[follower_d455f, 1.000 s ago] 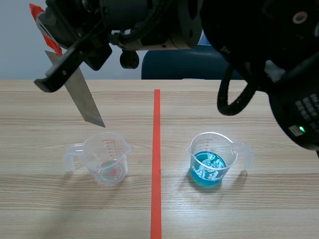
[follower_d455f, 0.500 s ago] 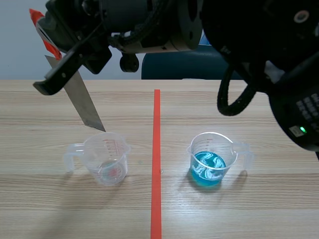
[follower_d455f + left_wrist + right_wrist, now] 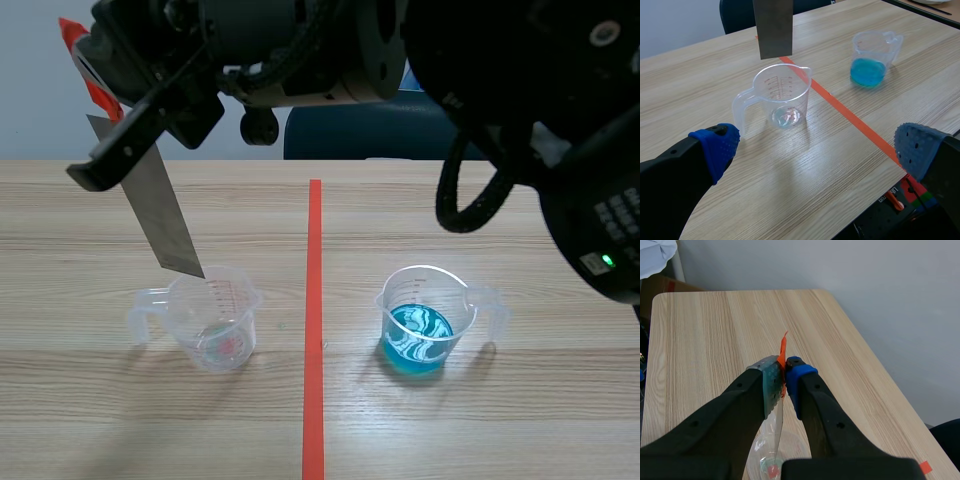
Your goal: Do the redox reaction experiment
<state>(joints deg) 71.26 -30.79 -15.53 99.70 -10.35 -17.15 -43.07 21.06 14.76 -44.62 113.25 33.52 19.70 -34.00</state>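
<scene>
Above the clear cup (image 3: pixel 218 318) — right gripper (image 3: pixel 784 371) pinches tilted metal strip (image 3: pixel 158 210).

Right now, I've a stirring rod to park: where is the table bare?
The table is bare between the clear cup and the blue-liquid cup, along the tape line, and nearer the robot than both. Crowded above the clear cup, where the metal strip hangs.

Left end effector (image 3: pixel 815 150) spread, right (image 3: pixel 785 374) clamped
</scene>
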